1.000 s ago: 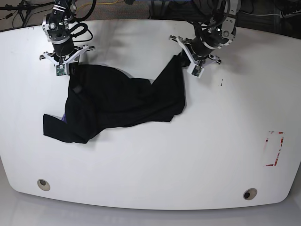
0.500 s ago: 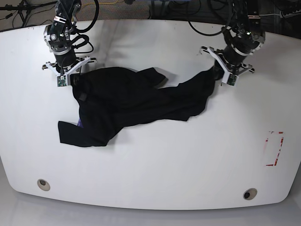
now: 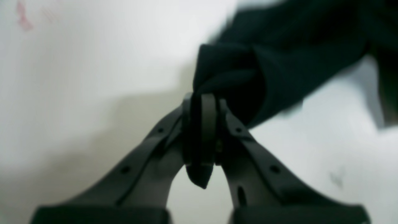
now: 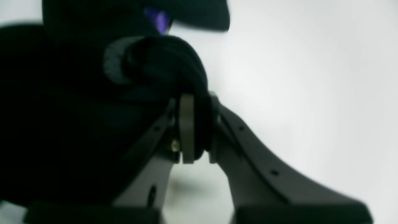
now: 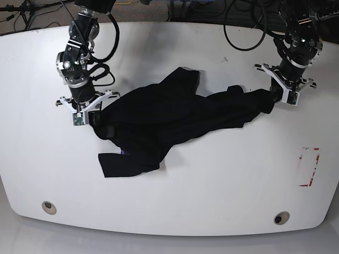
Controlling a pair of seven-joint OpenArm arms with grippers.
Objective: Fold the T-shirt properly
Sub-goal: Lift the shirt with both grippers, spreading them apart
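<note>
The black T-shirt [image 5: 169, 119] lies bunched and stretched across the middle of the white table [image 5: 212, 180]. My left gripper [image 5: 276, 97], on the right of the base view, is shut on a bunched edge of the T-shirt [image 3: 248, 77]; cloth pokes out between its pads [image 3: 207, 124]. My right gripper [image 5: 91, 117], on the left of the base view, is shut on a rolled hem of the T-shirt [image 4: 149, 62]. A purple bit [image 4: 160, 18] shows inside the cloth, and also under the lower fold [image 5: 123, 153].
A red rectangular mark [image 5: 310, 166] is on the table at the right. Two round holes [image 5: 48, 207] [image 5: 281, 218] sit near the front edge. Cables run behind the table's far edge.
Both arms moved toward the right and nearer the front, dragging the T-shirt along. The cloth is now stretched wider between the two grippers.
</note>
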